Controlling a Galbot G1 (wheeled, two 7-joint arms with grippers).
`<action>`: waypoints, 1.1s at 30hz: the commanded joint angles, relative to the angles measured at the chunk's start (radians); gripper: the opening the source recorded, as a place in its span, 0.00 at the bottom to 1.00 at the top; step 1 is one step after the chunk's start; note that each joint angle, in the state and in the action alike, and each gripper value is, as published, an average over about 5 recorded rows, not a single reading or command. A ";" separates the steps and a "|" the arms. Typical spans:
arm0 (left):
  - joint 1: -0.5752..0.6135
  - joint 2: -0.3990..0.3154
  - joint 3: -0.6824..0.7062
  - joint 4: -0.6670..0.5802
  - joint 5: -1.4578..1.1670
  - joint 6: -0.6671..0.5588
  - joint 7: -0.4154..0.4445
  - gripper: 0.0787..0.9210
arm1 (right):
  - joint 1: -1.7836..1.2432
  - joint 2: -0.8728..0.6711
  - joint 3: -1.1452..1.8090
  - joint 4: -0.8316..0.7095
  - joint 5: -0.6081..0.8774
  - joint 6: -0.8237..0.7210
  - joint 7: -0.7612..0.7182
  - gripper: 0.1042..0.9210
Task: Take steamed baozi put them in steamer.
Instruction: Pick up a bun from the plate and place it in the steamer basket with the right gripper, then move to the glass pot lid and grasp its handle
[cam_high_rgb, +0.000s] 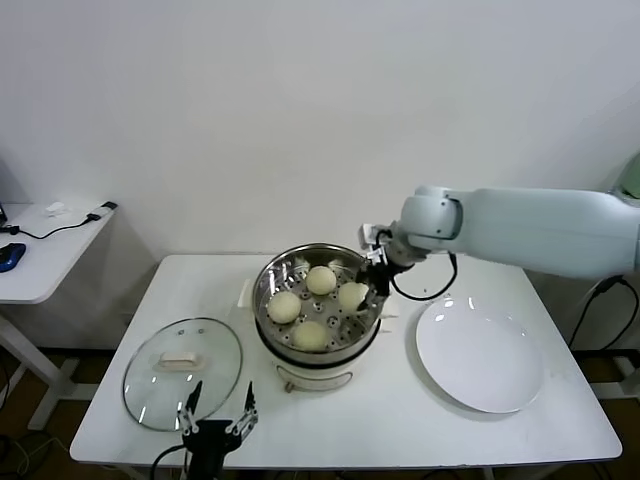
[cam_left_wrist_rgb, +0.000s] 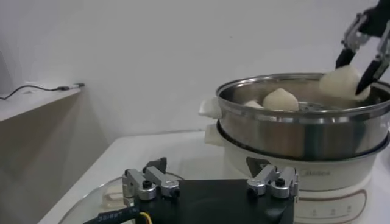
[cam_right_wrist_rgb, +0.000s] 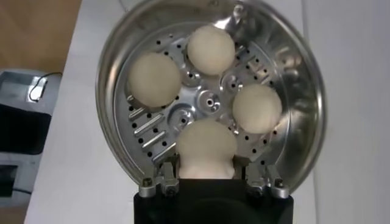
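Observation:
The steamer stands mid-table, a shiny steel pot with a perforated floor on a cream base. Three baozi lie on its floor. My right gripper reaches over the steamer's right rim and is shut on another baozi, held at about rim height. In the right wrist view the held baozi is pinched between the fingers of the right gripper, with the others beyond it. My left gripper is open and empty at the table's front edge, also seen in its wrist view.
A round glass lid with a cream handle lies at the front left, just behind the left gripper. A flat white plate lies to the right of the steamer. A side table stands at the far left.

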 joint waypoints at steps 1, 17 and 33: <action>-0.004 0.000 -0.004 0.003 -0.009 0.005 0.002 0.88 | -0.094 0.044 0.025 -0.062 -0.020 -0.030 0.044 0.60; -0.010 0.001 -0.011 0.006 -0.023 0.009 0.002 0.88 | -0.081 0.068 0.046 -0.110 -0.055 0.036 -0.039 0.84; -0.022 0.003 -0.036 -0.007 -0.053 -0.007 0.024 0.88 | -0.381 -0.187 0.769 -0.178 0.032 0.277 0.333 0.88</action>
